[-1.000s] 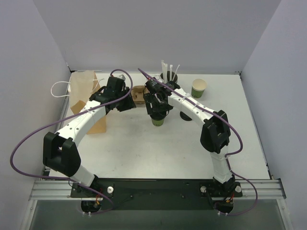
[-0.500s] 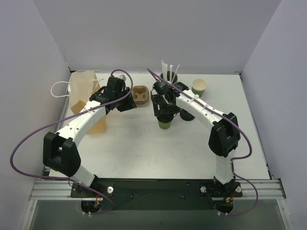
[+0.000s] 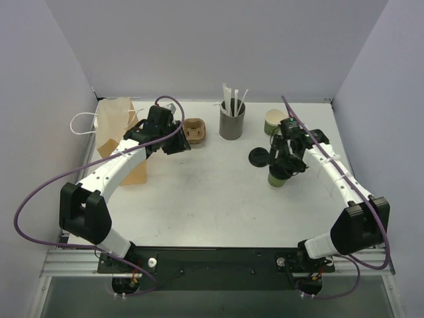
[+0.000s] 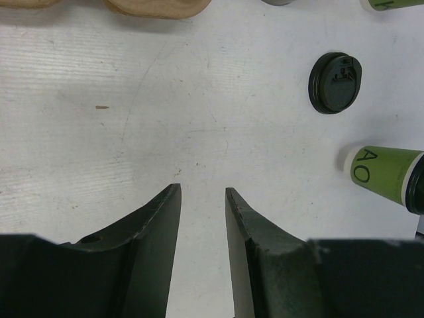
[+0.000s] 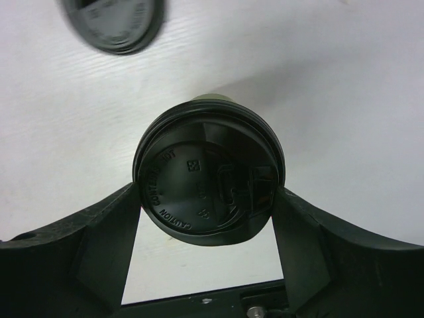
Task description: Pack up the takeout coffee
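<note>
The takeout coffee (image 3: pixel 277 177), a small green paper cup with a black lid (image 5: pixel 209 175), is being carried over the right of the table. My right gripper (image 3: pixel 283 165) is shut on it, one finger on each side of the lid rim (image 5: pixel 211 199). The left wrist view shows the cup's green side (image 4: pixel 387 173) at its right edge. My left gripper (image 3: pixel 180 142) hovers near the back left, open, with only bare table between its fingers (image 4: pixel 202 192).
A loose black lid (image 3: pixel 260 157) lies just left of the held cup. Behind it are an open green cup (image 3: pixel 274 122) and a grey straw holder (image 3: pixel 232 122). A tan cup carrier (image 3: pixel 195 130) and a brown paper bag (image 3: pixel 119 136) sit by the left arm.
My right arm has swung from the middle of the table to the right, carrying the lidded cup, and the straw holder now shows. The left arm has not moved.
</note>
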{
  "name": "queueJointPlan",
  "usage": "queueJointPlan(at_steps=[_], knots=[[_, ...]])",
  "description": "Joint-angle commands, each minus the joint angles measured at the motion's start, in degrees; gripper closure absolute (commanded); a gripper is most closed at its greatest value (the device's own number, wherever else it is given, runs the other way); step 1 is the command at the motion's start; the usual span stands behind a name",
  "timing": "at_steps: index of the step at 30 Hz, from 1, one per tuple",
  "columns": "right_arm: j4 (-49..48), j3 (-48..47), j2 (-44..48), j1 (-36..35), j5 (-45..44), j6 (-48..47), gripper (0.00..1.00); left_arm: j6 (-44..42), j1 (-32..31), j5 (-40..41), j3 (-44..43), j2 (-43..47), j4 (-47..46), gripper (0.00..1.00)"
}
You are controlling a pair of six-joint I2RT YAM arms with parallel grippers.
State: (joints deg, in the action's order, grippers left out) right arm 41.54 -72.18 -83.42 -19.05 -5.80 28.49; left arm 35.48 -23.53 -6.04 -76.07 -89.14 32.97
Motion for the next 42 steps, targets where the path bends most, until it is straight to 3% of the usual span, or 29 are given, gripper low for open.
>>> queueJointPlan(at_steps=[1,7,13,17,29,42], knots=[[0.30,6.34,5.36,9.54,-1.49,0.52,0.54,-1.56,-0.11,-1.95,-1.09,0.73,-1.77,0.57],[-0.84,8.20,5.72,18.42,-1.93,-1.51,0.53,-2.35,-0.20,-2.39,-0.92,1.16,-0.98,0.57],[-2.34,9.08,4.49,18.87,-2.11,-1.42,0.47,-2.70,-0.20,-2.31,-0.66,1.78,-0.54,0.57],[-3.04,9.96,4.84,18.96,-1.23,-0.89,0.33,-2.79,-0.11,-2.13,-0.39,2.04,-0.89,0.57],[-2.78,10.66,5.02,18.87,0.09,-0.28,0.11,-2.97,-0.03,-2.22,-0.74,1.78,-1.07,0.57],[1.70,6.80,7.57,18.96,0.53,-0.10,0.05,-3.05,0.32,-2.22,-1.36,0.90,-1.68,0.56]])
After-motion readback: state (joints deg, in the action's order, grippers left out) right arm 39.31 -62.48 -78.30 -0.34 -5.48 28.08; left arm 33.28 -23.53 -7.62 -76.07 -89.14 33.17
